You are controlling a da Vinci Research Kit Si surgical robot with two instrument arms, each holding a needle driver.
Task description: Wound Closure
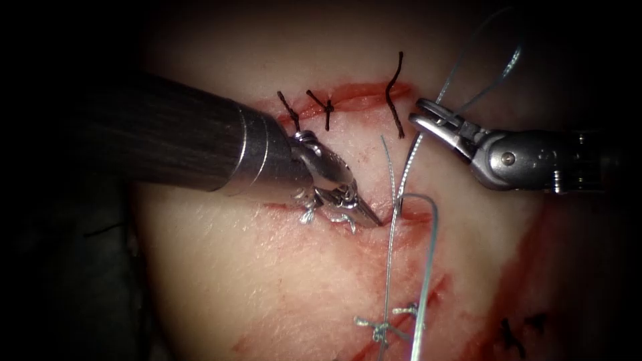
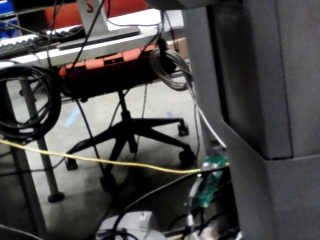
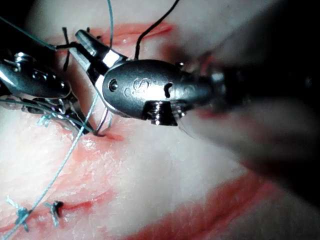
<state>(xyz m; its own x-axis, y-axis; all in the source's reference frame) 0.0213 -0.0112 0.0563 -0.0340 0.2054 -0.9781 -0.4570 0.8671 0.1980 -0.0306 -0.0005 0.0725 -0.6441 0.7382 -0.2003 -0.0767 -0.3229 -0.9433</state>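
Thread (image 1: 428,267): pale, running up out of the cut (image 1: 416,218) on the tissue (image 1: 267,281) and looping high to the right. Clamped in the right pincer (image 1: 418,111), right of and above the cut. Needle (image 3: 104,122): probably the thin dark curve just beside the cut in the right wrist view, seemingly with its low end in the tissue, though hard to confirm. Left pincer (image 1: 371,219): pressed together, tip down at the cut, right beside the thread; cannot tell whether clenched on the needle, the thread or nothing.

Judging from this, thread handling at the bite. Best done with a slow, even pull along the thread's own line, not across the cut, to spare the edges. Worth bracing the tissue at the exit point. Mind the slack loop near the tied stitches (image 1: 381,327) below, and stay clear of the black stitches (image 1: 328,107) above.
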